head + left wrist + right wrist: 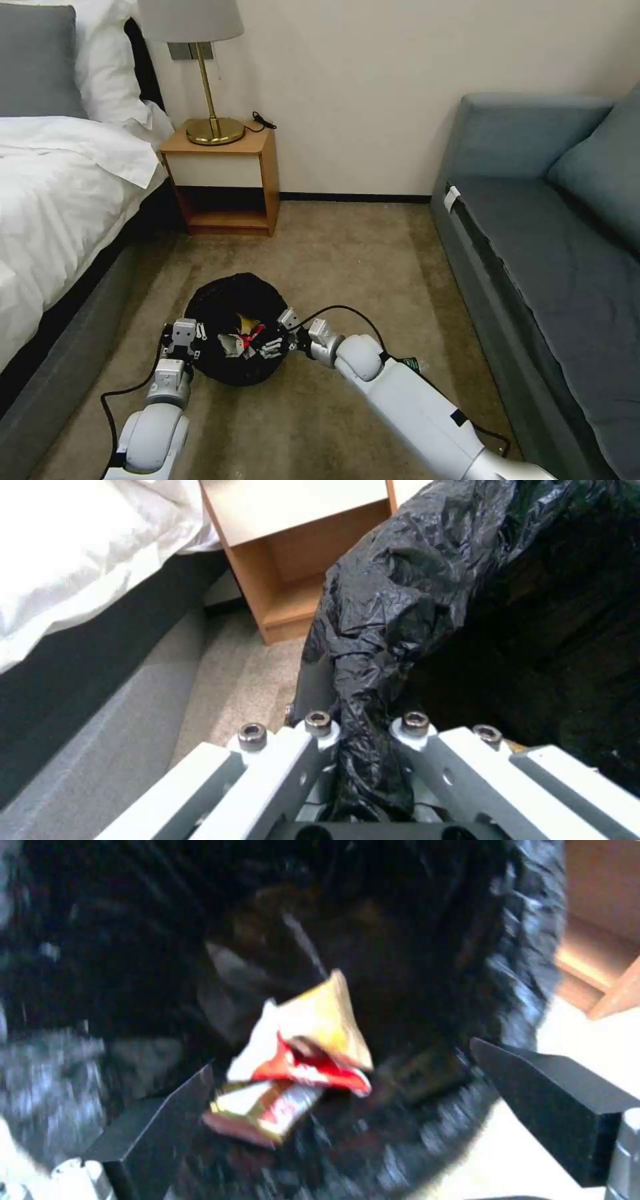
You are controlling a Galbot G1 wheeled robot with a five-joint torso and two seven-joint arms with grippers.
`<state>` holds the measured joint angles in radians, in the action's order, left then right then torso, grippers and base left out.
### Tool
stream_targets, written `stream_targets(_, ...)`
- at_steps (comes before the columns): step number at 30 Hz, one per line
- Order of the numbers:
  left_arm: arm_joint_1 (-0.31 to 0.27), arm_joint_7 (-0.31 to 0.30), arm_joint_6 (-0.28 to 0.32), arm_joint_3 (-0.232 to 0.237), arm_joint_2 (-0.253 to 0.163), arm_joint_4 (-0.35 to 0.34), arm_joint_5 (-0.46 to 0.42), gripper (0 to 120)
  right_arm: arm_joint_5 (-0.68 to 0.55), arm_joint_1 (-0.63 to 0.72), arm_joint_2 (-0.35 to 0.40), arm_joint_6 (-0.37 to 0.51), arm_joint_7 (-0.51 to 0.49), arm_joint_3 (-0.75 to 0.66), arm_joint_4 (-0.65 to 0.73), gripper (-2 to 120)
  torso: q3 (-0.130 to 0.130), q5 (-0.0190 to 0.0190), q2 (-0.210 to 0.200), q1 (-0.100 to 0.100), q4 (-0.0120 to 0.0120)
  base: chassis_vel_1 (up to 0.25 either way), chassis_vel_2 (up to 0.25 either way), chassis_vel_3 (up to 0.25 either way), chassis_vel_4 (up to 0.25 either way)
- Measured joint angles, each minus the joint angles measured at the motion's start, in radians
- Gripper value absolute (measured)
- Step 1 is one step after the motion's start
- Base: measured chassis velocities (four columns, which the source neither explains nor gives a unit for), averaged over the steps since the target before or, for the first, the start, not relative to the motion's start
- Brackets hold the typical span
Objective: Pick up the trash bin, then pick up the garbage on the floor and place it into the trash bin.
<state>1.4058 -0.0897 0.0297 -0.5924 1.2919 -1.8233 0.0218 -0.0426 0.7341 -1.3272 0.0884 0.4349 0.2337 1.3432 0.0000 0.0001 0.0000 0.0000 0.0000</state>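
Left gripper (363,780) clamps trash bin (227,300) rim | right gripper (347,1110) open over garbage (293,1075) inside | bin mouth up

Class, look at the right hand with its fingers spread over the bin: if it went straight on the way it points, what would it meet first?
Most likely the garbage, the red-and-yellow wrappers lying between the right hand's open fingers inside the trash bin; depth is uncertain.

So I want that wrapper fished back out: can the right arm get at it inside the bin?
Probably yes. The right gripper hangs open over the trash bin, the wrapper lies uncovered between its fingers, and the left gripper clamps the bin's rim.
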Motion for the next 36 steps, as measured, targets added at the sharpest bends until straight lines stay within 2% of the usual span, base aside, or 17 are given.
stream_targets(8, 0.005, 0.001, -0.005, -0.008, -0.005, 0.004, 0.003, 2, 0.088, 0.013, 0.09, -0.005, 0.054, -0.044, 0.056, 100, 0.0, 0.0001, 0.0, 0.0, 0.0001, 0.0, 0.0, 0.0, 0.0)
stream_targets(13, 0.004, 0.001, -0.001, -0.008, -0.01, -0.01, 0.01, 2, 0.239, 0.008, 0.211, -0.015, 0.097, -0.076, 0.049, 100, 0.0, 0.0, 0.0, 0.0, -0.0002, 0.0, 0.0, 0.0, 0.0)
stream_targets(20, 0.011, 0.0, -0.003, -0.009, -0.008, -0.017, 0.035, 2, 0.36, 0.02, 0.316, -0.027, 0.167, -0.121, 0.043, 100, 0.0, 0.0002, 0.0, 0.0, 0.0, 0.0, 0.0, 0.0, 0.0)
stream_targets(26, 0.024, -0.002, -0.014, -0.009, -0.004, -0.021, 0.049, 2, 0.367, 0.075, 0.408, -0.032, 0.2, -0.157, 0.061, 100, 0.0, 0.0001, 0.0, 0.0, -0.0001, 0.0, 0.0, 0.0, 0.0)
stream_targets(36, 0.006, -0.002, -0.007, -0.001, -0.014, -0.016, 0.043, 2, 0.383, 0.123, 0.448, -0.059, 0.234, -0.179, 0.042, 100, 0.0, 0.0002, 0.0, 0.0, 0.0, 0.0, 0.0, 0.0, 0.0)
